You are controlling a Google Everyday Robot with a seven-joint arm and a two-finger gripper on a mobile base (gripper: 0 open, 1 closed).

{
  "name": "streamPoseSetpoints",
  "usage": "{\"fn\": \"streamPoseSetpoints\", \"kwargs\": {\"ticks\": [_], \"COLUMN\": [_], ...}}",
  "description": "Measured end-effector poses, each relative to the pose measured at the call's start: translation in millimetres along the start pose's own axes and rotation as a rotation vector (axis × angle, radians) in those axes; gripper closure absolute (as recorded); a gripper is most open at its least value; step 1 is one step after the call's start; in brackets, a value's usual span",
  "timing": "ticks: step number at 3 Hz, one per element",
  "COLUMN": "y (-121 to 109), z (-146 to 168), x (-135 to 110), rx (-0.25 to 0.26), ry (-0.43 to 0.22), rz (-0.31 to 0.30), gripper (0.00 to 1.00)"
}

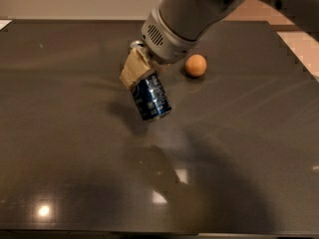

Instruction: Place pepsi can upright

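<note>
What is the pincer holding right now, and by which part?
The pincer grips the pepsi can by its upper end; the can hangs tilted over the dark table.

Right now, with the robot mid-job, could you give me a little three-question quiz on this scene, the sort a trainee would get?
1. True or false: the dark blue aluminium pepsi can stands upright on the dark glossy table.
2. What is the tan two-finger gripper shut on? A: the pepsi can. B: the small round orange ball. C: nothing.
3. Short answer: does the ball touch the pepsi can?

Key
1. False: the can is tilted, with its top end in the gripper above the middle of the table.
2. A.
3. No, the ball lies apart from the can, further back on the table.
</note>
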State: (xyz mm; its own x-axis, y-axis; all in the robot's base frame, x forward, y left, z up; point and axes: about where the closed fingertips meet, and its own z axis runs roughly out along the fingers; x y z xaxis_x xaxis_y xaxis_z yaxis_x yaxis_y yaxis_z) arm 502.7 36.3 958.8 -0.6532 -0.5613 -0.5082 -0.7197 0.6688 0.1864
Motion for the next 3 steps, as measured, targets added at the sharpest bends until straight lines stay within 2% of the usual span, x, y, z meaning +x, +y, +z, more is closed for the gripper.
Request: {"fn": "streamPoseSetpoints", "kwargs": {"ticks": [1, 2, 3], "y": [2.0, 3.7, 0.9], "z": [-15.6, -27.7, -37.4], "x": [-2.8, -0.1, 7.6], "rx": [-0.065, -0.116, -0.136], "ry": [-0.136, -0.214, -0.247], "rz": [-0.054, -0.131, -0.249], "gripper": [1.0, 1.0, 1.0]}}
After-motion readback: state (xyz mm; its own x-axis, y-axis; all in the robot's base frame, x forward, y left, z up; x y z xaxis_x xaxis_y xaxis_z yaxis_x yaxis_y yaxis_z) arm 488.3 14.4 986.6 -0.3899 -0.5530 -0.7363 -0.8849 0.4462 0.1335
